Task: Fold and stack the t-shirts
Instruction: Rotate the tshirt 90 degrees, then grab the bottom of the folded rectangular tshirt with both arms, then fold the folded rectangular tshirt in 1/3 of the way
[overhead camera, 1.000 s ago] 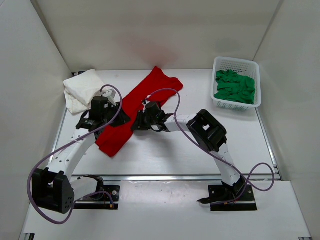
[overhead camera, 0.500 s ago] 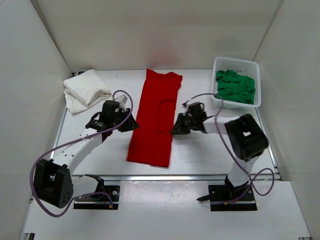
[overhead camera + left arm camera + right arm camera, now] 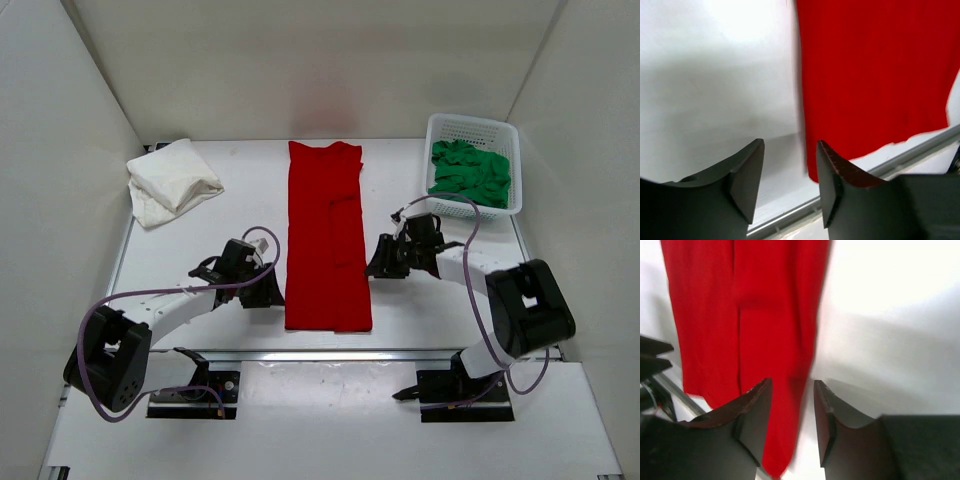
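The bright red t-shirt [image 3: 326, 240] lies flat as a long, narrow folded strip down the middle of the table, from the back to the near edge. My left gripper [image 3: 272, 293] sits just left of its near corner, open and holding nothing; in the left wrist view the red cloth [image 3: 875, 75] lies beyond the fingers [image 3: 747, 175]. My right gripper [image 3: 377, 262] is at the strip's right edge, open, with the red cloth [image 3: 775, 315] under its gap. The off-white t-shirt [image 3: 170, 180] lies folded at the back left. The green t-shirt [image 3: 470, 172] is crumpled in the basket.
The white perforated basket [image 3: 474, 125] stands at the back right corner. A metal rail [image 3: 340, 352] runs along the table's near edge, just past the red strip's end. White walls close in the table on three sides.
The red shirt went from a slanted, bunched strip to a straight flat strip. Both grippers drew apart to its sides, came toward the near edge and let go of it.
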Motion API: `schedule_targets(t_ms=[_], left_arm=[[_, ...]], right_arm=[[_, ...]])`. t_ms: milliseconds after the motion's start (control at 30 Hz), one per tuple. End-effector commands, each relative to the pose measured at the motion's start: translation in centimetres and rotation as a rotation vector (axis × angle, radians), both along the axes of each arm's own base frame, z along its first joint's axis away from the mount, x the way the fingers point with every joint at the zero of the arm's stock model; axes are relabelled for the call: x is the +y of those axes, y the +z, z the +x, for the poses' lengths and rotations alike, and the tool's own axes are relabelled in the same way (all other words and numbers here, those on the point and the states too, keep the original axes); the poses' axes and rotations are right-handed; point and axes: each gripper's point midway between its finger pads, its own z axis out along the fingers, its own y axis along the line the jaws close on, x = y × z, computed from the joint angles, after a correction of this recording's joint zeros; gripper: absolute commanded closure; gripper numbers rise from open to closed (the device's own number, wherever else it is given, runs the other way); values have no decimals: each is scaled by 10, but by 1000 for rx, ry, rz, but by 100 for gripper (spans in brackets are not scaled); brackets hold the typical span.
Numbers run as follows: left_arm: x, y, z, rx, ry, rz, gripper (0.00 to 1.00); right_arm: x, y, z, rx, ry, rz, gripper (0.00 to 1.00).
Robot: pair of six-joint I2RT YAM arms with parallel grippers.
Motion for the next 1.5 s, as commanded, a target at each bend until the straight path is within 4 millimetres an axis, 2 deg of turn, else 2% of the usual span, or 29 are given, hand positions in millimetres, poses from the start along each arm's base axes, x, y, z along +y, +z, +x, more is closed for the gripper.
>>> schedule_targets(t_ms=[0, 67, 133, 167, 267, 300, 367, 467, 533, 633, 733, 800, 867, 933, 1100, 1133, 1200, 1233, 1267, 1300, 1333, 1367, 1400, 1433, 1467], left_arm=[[-12, -5, -21, 34, -64, -35, 42], [-16, -11, -29, 57, -83, -61, 40], [-21, -11, -34, 73, -96, -94, 41], [-22, -16, -39, 91, -109, -77, 44], [-24, -23, -50, 117, -130, -63, 46], [-26, -24, -51, 124, -122, -80, 47], [-25, -26, -54, 135, -117, -91, 52], [-28, -28, -60, 138, -123, -88, 59], [-31, -26, -60, 142, -129, -102, 64], [-33, -24, -60, 131, -135, -104, 64], [-37, -23, -62, 134, -139, -117, 74], [-40, -19, -62, 131, -147, -126, 82], [-37, -21, -66, 144, -149, -106, 94], [-35, -24, -71, 144, -162, -84, 99], [-26, -17, -95, 198, -166, -100, 100], [-25, -16, -99, 207, -165, -106, 100], [-25, 1, -95, 192, -151, -137, 100], [-27, 14, -86, 155, -145, -150, 100], [-27, 26, -75, 129, -124, -159, 100], [-30, 42, -59, 81, -113, -177, 100], [-29, 49, -50, 58, -103, -176, 100], [-33, 58, -39, 36, -104, -172, 100], [-31, 56, -28, 32, -82, -140, 100], [-38, 70, -16, -10, -93, -152, 100], [-40, 70, -6, -14, -91, -142, 100]], right_arm=[[-5, -2, -28, -29, -3, -46, 62], [-10, -8, -48, 4, -50, -28, 61], [-14, -18, -79, 46, -49, 0, 62], [-12, -24, -95, 73, -29, -2, 61], [-4, -31, -125, 114, 10, 12, 59], [0, -29, -128, 120, 18, 39, 59], [-2, -36, -140, 151, 7, 50, 61], [0, -37, -149, 179, 14, 78, 71], [0, -39, -154, 188, 10, 74, 72], [-2, -38, -156, 179, 2, 81, 69], [-3, -39, -161, 194, 3, 98, 82], [-1, -38, -162, 191, 10, 97, 96], [-2, -39, -163, 187, 10, 77, 100], [1, -38, -171, 199, 29, 85, 100], [0, -38, -198, 244, 47, 61, 100], [3, -30, -198, 228, 53, 78, 100], [-1, -20, -191, 211, 23, 77, 99], [0, -10, -183, 178, 33, 87, 100], [-2, 3, -170, 138, 23, 103, 100], [-7, 6, -161, 118, 14, 101, 100], [-4, 18, -149, 90, 14, 117, 100], [-9, 17, -140, 81, 22, 94, 100], [-9, 33, -121, 22, 27, 102, 100], [-6, 42, -106, -9, 37, 97, 99], [-8, 49, -86, -38, 29, 71, 100]])
